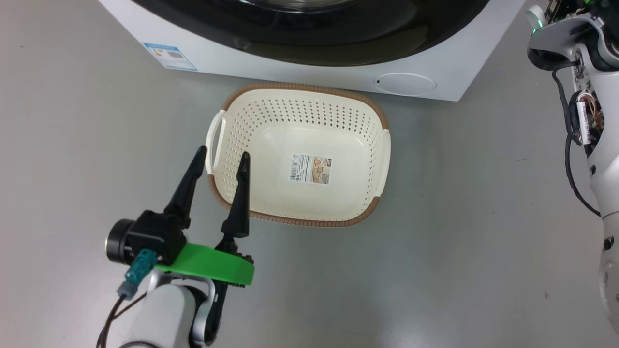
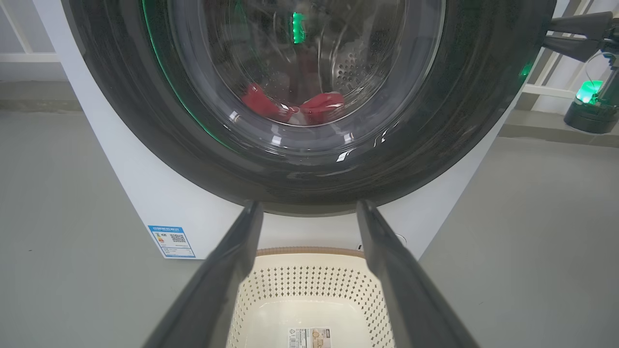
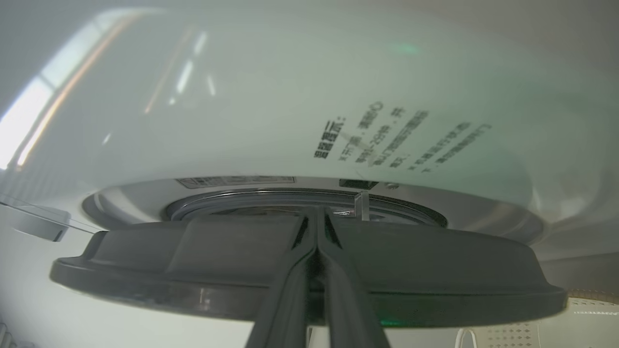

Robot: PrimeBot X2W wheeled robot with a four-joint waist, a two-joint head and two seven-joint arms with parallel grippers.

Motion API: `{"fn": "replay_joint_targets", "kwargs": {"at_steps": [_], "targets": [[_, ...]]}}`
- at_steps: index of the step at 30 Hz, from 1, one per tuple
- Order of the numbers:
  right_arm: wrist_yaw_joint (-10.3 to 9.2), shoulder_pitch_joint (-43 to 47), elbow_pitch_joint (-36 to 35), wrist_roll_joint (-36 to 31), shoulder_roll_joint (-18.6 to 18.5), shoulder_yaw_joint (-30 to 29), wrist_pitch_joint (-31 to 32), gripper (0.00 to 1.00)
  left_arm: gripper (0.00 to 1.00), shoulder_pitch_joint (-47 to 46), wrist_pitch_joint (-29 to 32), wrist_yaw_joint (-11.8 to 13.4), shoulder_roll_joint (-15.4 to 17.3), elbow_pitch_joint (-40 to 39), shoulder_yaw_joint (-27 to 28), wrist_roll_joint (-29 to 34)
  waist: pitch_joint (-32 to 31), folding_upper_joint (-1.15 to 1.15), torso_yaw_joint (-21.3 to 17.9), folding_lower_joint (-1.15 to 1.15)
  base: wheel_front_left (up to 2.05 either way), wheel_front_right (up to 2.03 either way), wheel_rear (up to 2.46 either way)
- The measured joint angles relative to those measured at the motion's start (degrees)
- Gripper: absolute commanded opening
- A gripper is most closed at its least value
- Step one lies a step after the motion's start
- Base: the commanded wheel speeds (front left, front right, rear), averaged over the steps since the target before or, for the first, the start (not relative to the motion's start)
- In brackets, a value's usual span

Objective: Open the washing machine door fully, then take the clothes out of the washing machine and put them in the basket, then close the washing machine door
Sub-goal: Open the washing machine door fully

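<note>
The washing machine [image 1: 300,72] stands at the top of the head view, and the glossy black washing machine door [image 1: 338,43] covers its front. Through the door's glass [image 2: 309,72] I see red clothes [image 2: 319,104] low in the steel drum. The cream basket [image 1: 309,88] sits empty on the floor before the machine. My left gripper [image 1: 223,152] hovers open over the basket's left handle, holding nothing. My right gripper [image 3: 316,215] is shut, its tips at the door's outer edge [image 3: 435,270], and it also shows at the door's right side [image 2: 549,31].
Grey floor lies left, right and in front of the basket. A blue label [image 1: 170,55] and a round white flap [image 1: 405,83] mark the machine's lower front. My right arm [image 1: 595,121] rises along the right edge. A dark unit with a green light [image 2: 590,106] sits right of the machine.
</note>
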Motion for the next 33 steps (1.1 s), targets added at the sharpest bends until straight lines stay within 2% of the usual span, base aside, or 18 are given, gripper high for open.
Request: {"fn": "replay_joint_targets", "kwargs": {"at_steps": [13, 33], "targets": [[0.0, -3.07, 5.01, 0.04, -1.14, 0.33, 3.81, 0.0, 1.0, -0.71, 0.0, 0.33, -0.1, 0.03, -1.92, -0.6, 0.46, 0.0, 0.84, 0.0, 0.0, 0.0, 0.0], [-0.01, 0.18, 3.92, 2.82, -1.57, -0.08, 14.29, 0.0, 1.0, -0.88, 0.0, 0.59, -0.1, 1.54, -2.11, -0.59, -1.52, 0.0, -0.32, 0.0, 0.0, 0.0, 0.0]]}}
